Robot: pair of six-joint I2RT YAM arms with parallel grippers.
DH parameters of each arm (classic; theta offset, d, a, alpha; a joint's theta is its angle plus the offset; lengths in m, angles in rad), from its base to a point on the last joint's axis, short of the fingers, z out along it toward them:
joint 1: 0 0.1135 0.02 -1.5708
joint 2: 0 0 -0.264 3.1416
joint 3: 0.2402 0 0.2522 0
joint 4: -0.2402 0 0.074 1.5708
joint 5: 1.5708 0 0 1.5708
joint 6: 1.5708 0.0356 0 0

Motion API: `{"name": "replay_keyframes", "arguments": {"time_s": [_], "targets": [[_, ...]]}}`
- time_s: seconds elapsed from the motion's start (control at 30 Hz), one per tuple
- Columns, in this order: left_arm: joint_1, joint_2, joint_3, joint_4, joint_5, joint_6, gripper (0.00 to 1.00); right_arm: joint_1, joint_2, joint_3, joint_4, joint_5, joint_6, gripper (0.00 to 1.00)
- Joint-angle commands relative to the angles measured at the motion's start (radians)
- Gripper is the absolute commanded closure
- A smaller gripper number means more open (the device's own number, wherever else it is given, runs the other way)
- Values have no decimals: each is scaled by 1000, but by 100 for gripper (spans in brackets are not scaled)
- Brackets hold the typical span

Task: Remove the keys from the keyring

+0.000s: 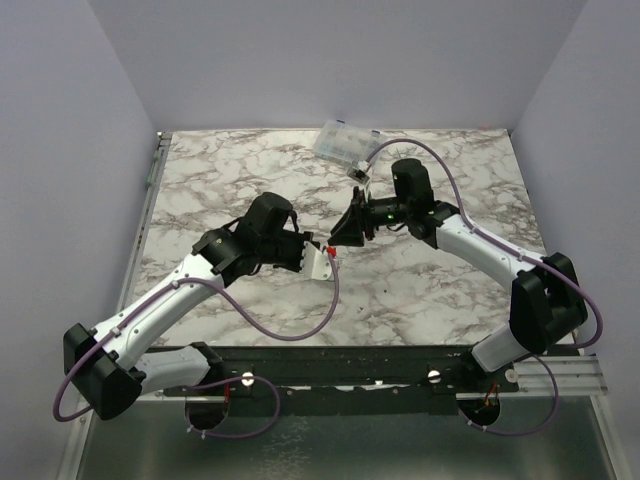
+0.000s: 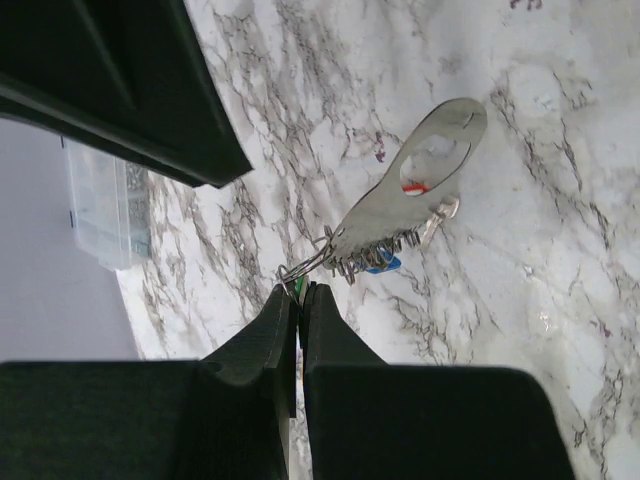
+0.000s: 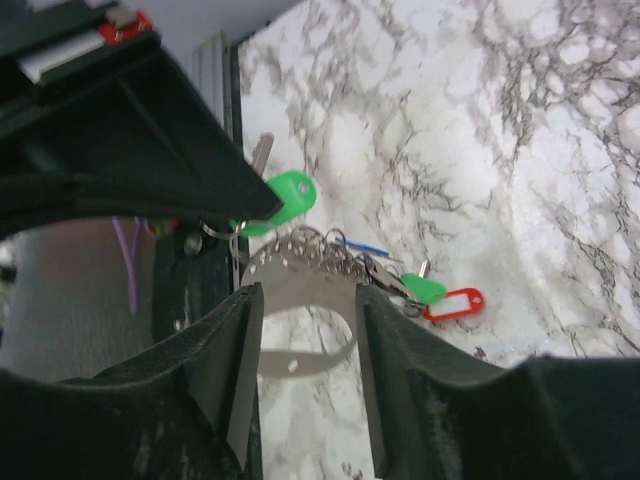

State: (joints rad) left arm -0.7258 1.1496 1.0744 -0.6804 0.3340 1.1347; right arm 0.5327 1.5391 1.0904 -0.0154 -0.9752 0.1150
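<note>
The keyring point(image 2: 375, 218) hangs well above the marble worktop point(image 2: 520, 330) near its middle, right in front of the left end effector point(image 2: 300, 292). That end effector's fingers are pressed together on a green-tagged key point(image 3: 285, 195), which is linked to the keyring by a small wire ring. The flat metal loop runs away from the fingertips with its far end free. The other keys point(image 2: 383, 262) bunch along its near end, among them a blue one, a second green one point(image 3: 427, 290) and a red tag point(image 3: 455, 304). The right end effector point(image 3: 305, 295) is close beside the bundle with its fingers apart and nothing between them. From its own camera the loop shows through the gap. The left arm reaches diagonally from its near-left base, its wrist turned to the right. The right arm rises from the near-right base, bends toward the far side and points back down and left at the bundle. A clear box point(image 1: 343, 145) sits well apart at the far edge.
</note>
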Motion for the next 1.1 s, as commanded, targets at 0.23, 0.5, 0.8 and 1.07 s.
{"name": "replay_keyframes", "arguments": {"time_s": [0.23, 0.5, 0.8, 1.07], "targets": [[1, -141, -118, -40, 74, 502, 100, 8, 27, 222, -499, -228, -698, 39], [-1, -244, -221, 7, 59, 836, 100, 113, 67, 258, -556, -177, -832, 39], [-1, -365, -362, 151, 55, 999, 100, 154, 92, 259, -516, -142, -826, 44], [-1, -452, -466, 327, 48, 995, 100, 179, 110, 230, -431, -129, -755, 49]]}}
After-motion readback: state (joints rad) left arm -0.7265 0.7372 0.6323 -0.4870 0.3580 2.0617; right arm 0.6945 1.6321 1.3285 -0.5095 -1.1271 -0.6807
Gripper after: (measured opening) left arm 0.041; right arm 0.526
